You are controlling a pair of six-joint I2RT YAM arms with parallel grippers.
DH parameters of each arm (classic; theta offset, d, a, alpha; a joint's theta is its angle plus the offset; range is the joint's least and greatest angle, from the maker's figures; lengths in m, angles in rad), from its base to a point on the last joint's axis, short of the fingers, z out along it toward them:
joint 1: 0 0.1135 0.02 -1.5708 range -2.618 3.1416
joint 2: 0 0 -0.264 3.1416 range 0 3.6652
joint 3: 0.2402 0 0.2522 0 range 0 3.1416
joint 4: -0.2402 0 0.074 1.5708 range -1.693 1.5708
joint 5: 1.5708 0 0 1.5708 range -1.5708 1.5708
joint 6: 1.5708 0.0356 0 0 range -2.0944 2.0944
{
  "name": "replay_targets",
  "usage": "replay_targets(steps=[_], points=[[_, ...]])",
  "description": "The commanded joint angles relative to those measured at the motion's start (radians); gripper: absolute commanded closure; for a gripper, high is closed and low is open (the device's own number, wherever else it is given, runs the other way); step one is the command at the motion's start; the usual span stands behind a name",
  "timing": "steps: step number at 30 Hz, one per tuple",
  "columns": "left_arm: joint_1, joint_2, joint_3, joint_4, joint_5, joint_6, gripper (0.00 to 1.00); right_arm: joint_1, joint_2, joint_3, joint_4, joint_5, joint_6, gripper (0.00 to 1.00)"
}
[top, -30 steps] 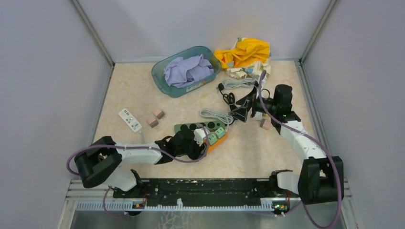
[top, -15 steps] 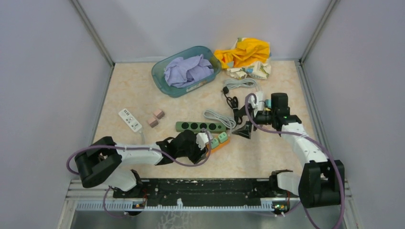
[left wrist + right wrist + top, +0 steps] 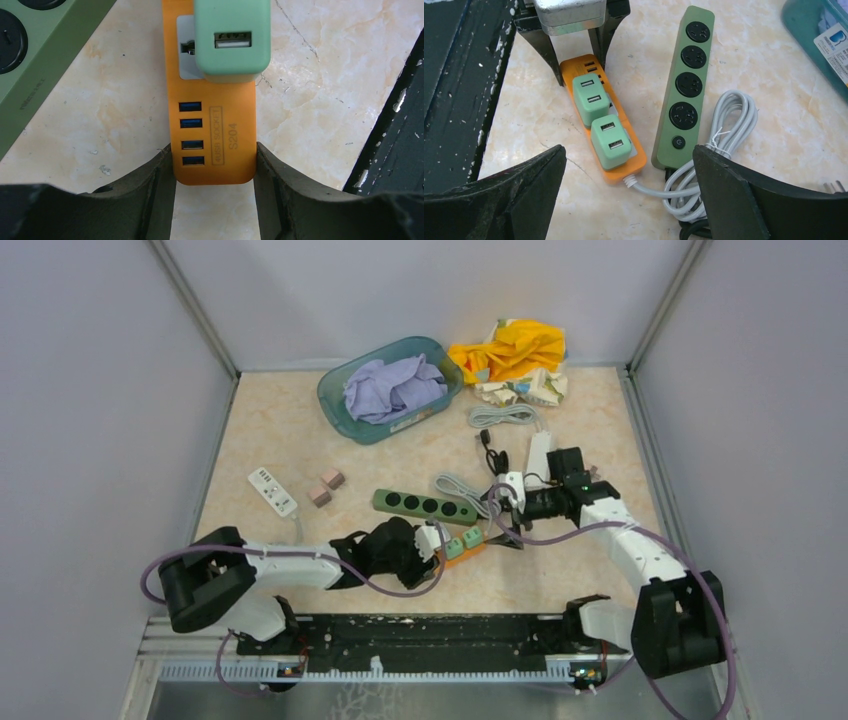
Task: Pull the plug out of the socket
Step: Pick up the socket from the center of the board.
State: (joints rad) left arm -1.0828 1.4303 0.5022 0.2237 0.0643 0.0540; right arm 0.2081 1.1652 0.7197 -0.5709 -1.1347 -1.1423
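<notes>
Green plug (image 3: 232, 40) runs off the top edge, covering an outlet on the orange strip (image 3: 212, 130). Teal basket (image 3: 804, 25), corner only.

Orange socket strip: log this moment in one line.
left gripper: shut on orange socket strip | right gripper: open, empty | green plugs: both plugged in

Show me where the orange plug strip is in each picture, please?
Top external: the orange plug strip sits just below the picture's centre.
Left wrist: it fills the centre, its near end clamped between the left fingers.
Right wrist: it slants left of centre, carrying two mint chargers.
Shared landmark: the dark green power strip lies beside it in every view.
</notes>
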Motion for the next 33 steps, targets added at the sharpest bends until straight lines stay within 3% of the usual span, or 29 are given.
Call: replay_targets(steps=[1, 25, 28, 31, 33], points=[[-0.042, 0.02, -0.014, 0.008, 0.135, 0.057, 0.99, 0.037, 0.009, 0.009, -0.013, 0.031, -0.12, 0.04], [-0.071, -0.006, -0.034, 0.032, 0.069, 0.08, 0.99, 0.238, 0.159, 0.023, -0.05, 0.275, -0.187, 0.35], [-0.071, -0.011, -0.031, 0.045, 0.053, 0.064, 0.97, 0.248, 0.159, 0.02, -0.05, 0.289, -0.2, 0.45], [-0.07, -0.024, -0.037, 0.072, 0.039, 0.047, 0.87, 0.253, 0.159, 0.023, -0.049, 0.297, -0.201, 0.63], [-0.071, -0.038, -0.048, 0.091, 0.024, 0.037, 0.79, 0.254, 0.159, 0.022, -0.053, 0.301, -0.21, 0.69]])
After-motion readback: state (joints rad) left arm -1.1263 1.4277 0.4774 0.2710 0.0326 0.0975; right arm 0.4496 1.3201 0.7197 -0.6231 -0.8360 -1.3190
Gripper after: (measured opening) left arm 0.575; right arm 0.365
